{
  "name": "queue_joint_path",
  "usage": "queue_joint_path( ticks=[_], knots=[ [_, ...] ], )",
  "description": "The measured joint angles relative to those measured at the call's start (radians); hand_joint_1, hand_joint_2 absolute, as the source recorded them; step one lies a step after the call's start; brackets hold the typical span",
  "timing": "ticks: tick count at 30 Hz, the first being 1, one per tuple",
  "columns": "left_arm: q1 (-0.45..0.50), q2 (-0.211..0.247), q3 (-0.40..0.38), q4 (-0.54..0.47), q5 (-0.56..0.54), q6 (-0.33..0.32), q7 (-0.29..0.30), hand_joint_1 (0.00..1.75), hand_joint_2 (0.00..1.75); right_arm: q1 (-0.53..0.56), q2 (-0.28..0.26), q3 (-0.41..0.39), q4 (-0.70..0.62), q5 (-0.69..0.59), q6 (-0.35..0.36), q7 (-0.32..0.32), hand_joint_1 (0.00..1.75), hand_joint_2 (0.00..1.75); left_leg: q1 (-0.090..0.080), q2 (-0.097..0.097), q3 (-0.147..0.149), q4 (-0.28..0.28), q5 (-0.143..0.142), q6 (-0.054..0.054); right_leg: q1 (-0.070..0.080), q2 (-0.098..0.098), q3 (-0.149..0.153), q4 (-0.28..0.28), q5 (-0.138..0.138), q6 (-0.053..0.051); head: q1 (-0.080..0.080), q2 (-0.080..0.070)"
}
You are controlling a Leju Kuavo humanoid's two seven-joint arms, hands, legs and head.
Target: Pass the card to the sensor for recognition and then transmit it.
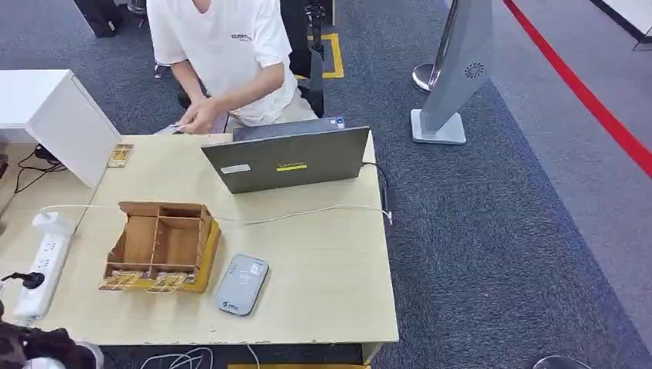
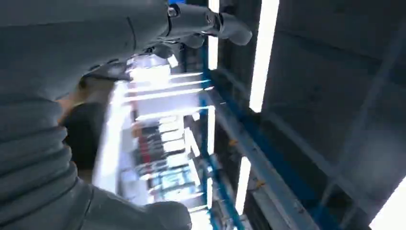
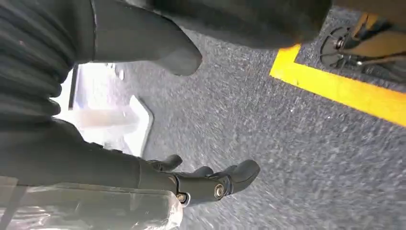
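Note:
The grey card sensor lies flat near the table's front edge, just right of a wooden card box. Patterned cards stand in the box's front slots. A person in a white shirt sits behind the table and holds a pale card over its far edge. My left hand is lifted toward the ceiling lights, its fingers stretched out and apart from the thumb, holding nothing. My right hand hangs over grey carpet with its fingers extended and nothing in it.
A grey laptop stands open at the back of the table, with a white cable running past it. A white power strip lies at the left edge. More cards lie by a white cabinet. A grey stand rises on the carpet.

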Motion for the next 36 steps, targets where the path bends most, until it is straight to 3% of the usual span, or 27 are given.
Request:
queue_joint_path(
  ticks=[2,4,5,7,8,9,11,14,17,25,26,27,36],
  knots=[
    [-0.131,0.007,0.010,0.091,-0.247,0.001,0.009,0.00,1.75,-0.006,0.000,0.019,0.001,0.024,0.015,0.000,0.00,1.75,0.000,-0.002,0.000,0.000,0.002,0.000,0.000,-0.002,0.001,0.000,0.002,-0.001,0.001,0.000],
    [-0.265,0.026,0.043,0.248,-0.564,0.002,0.079,0.00,1.75,-0.014,0.000,0.037,0.001,0.041,0.028,0.000,0.00,1.75,0.000,-0.002,-0.001,0.000,0.005,-0.002,0.000,-0.001,0.000,0.000,0.005,-0.001,0.001,0.000],
    [-0.341,0.047,0.059,0.337,-0.708,0.002,0.157,0.00,1.75,-0.017,0.000,0.045,0.001,0.049,0.033,0.001,0.00,1.75,0.000,-0.001,-0.001,0.000,0.005,-0.003,0.000,0.000,-0.001,0.000,0.006,-0.001,0.000,0.000],
    [-0.492,0.118,0.061,0.545,-0.923,0.001,0.406,0.00,1.75,-0.021,0.000,0.056,0.002,0.053,0.024,0.010,0.00,1.75,0.001,0.000,-0.002,0.000,0.009,-0.005,0.000,0.002,-0.003,0.001,0.009,-0.005,0.002,0.000],
    [-0.563,0.174,0.037,0.671,-0.980,0.001,0.553,0.00,1.75,-0.023,0.002,0.062,0.003,0.053,0.018,0.015,0.00,1.75,0.001,0.005,-0.002,0.000,0.010,-0.005,0.000,0.006,-0.006,0.002,0.012,-0.006,0.001,0.000],
    [-0.632,0.228,-0.005,0.788,-0.998,0.002,0.662,0.00,1.75,-0.023,0.005,0.066,0.003,0.053,0.015,0.020,0.00,1.75,0.001,0.010,-0.003,0.000,0.011,-0.006,0.000,0.010,-0.009,0.003,0.014,-0.007,0.000,0.000],
    [-0.741,0.301,-0.073,0.979,-1.010,0.002,0.765,0.00,1.75,-0.020,0.006,0.066,0.004,0.051,0.011,0.026,0.00,1.75,0.001,0.011,-0.005,0.000,0.012,-0.006,0.001,0.012,-0.011,0.004,0.015,-0.006,-0.003,0.000],
    [-0.829,0.363,-0.137,1.158,-1.015,0.004,0.809,0.00,1.75,-0.019,0.006,0.067,0.006,0.051,0.018,0.038,0.00,1.75,0.001,0.014,-0.006,-0.001,0.012,-0.007,0.001,0.015,-0.012,0.004,0.015,-0.006,-0.003,0.000],
    [-0.873,0.401,-0.177,1.265,-1.017,0.006,0.816,0.00,1.75,-0.018,0.006,0.067,0.008,0.050,0.014,0.039,0.00,1.75,0.001,0.015,-0.008,-0.001,0.012,-0.006,0.001,0.016,-0.014,0.004,0.015,-0.006,-0.003,0.000],
    [-0.901,0.437,-0.213,1.384,-1.017,0.007,0.816,0.00,1.75,-0.017,0.006,0.069,0.009,0.050,0.018,0.040,0.00,1.75,0.001,0.014,-0.010,-0.001,0.012,-0.006,0.001,0.014,-0.015,0.004,0.014,-0.006,-0.003,0.000],
    [-0.900,0.438,-0.214,1.390,-1.016,0.007,0.816,0.72,1.75,-0.017,0.006,0.069,0.009,0.050,0.018,0.040,0.00,1.75,0.001,0.014,-0.010,-0.001,0.012,-0.006,0.001,0.014,-0.015,0.004,0.015,-0.006,-0.002,0.000],
    [-0.900,0.439,-0.214,1.397,-1.015,0.007,0.814,1.75,1.75,-0.017,0.006,0.069,0.009,0.050,0.018,0.041,0.00,1.75,0.001,0.013,-0.010,-0.001,0.012,-0.006,0.001,0.014,-0.015,0.004,0.015,-0.006,-0.003,0.000],
    [-0.901,0.437,-0.216,1.455,-1.016,0.007,0.780,1.75,1.75,-0.018,0.006,0.069,0.009,0.051,0.024,0.043,0.00,1.75,0.001,0.013,-0.011,0.000,0.012,-0.006,0.001,0.013,-0.015,0.004,0.015,-0.006,-0.003,0.000]
  ],
)
